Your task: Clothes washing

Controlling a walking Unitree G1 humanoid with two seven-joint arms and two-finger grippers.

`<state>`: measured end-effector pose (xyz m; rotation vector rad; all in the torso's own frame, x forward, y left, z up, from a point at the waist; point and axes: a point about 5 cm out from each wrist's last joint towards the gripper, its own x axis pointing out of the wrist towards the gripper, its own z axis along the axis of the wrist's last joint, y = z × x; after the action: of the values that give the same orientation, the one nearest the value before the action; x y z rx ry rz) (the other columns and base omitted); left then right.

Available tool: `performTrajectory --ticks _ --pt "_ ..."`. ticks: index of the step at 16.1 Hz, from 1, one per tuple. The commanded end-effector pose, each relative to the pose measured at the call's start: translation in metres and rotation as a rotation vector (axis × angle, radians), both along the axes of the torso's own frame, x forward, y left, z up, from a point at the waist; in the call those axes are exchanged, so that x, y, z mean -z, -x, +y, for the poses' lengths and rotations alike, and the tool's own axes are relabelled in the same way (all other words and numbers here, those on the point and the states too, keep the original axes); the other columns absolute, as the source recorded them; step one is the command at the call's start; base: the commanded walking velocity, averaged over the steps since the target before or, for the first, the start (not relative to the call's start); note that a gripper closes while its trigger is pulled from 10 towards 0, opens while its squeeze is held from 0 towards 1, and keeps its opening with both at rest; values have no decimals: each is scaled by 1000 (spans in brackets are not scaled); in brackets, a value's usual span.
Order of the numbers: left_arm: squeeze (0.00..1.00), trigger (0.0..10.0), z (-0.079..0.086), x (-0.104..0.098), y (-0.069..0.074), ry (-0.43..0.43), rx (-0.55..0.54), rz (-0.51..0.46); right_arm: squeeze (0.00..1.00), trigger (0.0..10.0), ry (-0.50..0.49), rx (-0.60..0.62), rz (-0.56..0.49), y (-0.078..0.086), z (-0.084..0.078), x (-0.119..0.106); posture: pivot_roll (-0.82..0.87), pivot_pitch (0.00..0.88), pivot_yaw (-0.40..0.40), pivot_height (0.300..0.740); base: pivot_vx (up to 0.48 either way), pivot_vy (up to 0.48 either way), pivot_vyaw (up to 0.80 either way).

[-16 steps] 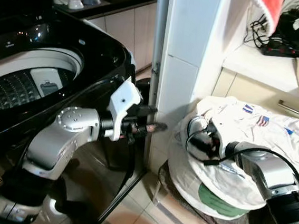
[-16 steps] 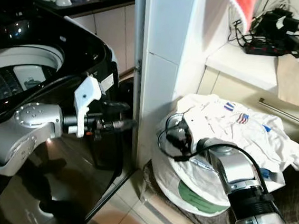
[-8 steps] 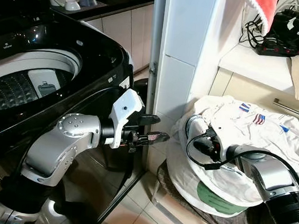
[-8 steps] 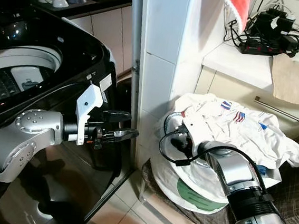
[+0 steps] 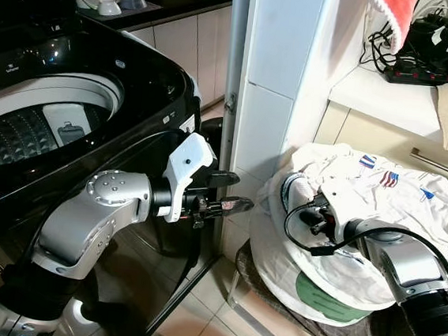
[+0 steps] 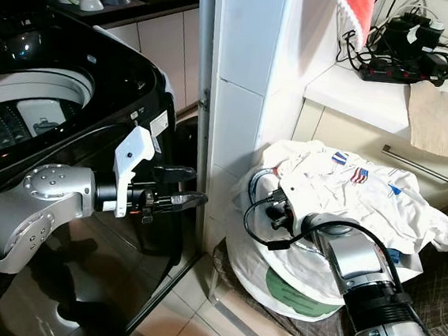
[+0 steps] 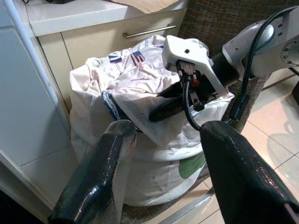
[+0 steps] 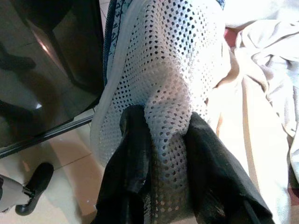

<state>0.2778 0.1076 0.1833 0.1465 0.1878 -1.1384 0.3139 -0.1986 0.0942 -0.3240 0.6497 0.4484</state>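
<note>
Right hand (image 8: 161,154) clamped on a fold of white perforated mesh fabric (image 8: 173,70), both black fingers (image 8: 135,158) pinching the cloth between them. Reached forward and low from a bent silver arm, wrist wrapped in a loop of black cable, pushed into the near side of the laundry heap. Mesh piece edged with a blue-and-white band, part of a pile of white clothes (image 5: 380,191) heaped on a bulging white laundry bag (image 6: 292,282) with a green print near its base. Small flag-like patches in red, white and blue on the topmost garment. Bag sitting on a dark woven seat or basket, just beside the white tiled pillar (image 5: 275,86), on the tiled floor.

Left hand (image 5: 228,194) held out level at mid height in front of the washing machine (image 5: 80,98), pointing toward the pile but well apart from it. Fingers spread, holding nothing, touching nothing.

Top-loading machine black and glossy, lid up, perforated steel drum (image 5: 21,132) showing inside.

Behind the pile, a pale counter (image 6: 358,90) carrying a tangle of black cables and a power strip (image 6: 396,69), a beige cloth hanging over its edge, a red cloth dangling above.
</note>
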Motion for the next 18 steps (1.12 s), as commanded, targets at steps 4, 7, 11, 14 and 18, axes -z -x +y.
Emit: performTrajectory --ticks 4,7,11,14,18 --pt "0 10000 2 -7 -2 6 -21 -28 0 0 -28 36 -26 -5 -8 -11 -23 0 33 740 0 0 0" --pt "0 10000 4 -10 -5 5 -42 -49 0 0 -126 50 -95 -6 -15 -42 -25 0 34 740 0 0 0" --pt "0 10000 3 -10 -6 2 -41 -53 0 0 -181 2 -148 -1 -19 -74 -36 0 42 740 0 0 0" --pt "0 10000 1 -8 -6 -3 -32 -55 0 0 -114 14 -108 3 -22 -65 -37 0 41 740 0 0 0" --pt "0 10000 0 -7 -6 -9 -29 -54 1000 10000 -107 -11 -78 7 -19 -58 -36 0 40 740 0 0 0"
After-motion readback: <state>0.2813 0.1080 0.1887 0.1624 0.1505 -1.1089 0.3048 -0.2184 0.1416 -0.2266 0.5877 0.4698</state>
